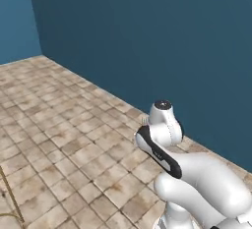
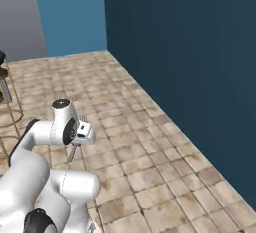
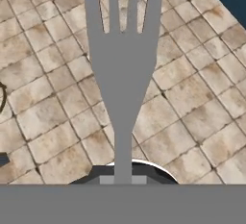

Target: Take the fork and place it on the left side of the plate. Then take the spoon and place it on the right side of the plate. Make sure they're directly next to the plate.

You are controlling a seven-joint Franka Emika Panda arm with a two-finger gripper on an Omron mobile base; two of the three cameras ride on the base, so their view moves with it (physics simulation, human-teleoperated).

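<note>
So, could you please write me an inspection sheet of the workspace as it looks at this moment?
Surface: tiled floor in beige and brown; no counter or table seen.
Job's things: fork held in the gripper, tines pointing up past the top of the hand; handle also visible hanging below the hand. Plate and spoon: nothing seen.
Clutter: stool with thin brass-coloured legs at the left edge of the right base view.
Grippers: gripper shut on the fork's handle.
Cables: nothing seen.
Surroundings: dark blue wall beside the arm; lighter blue wall further off.
</note>
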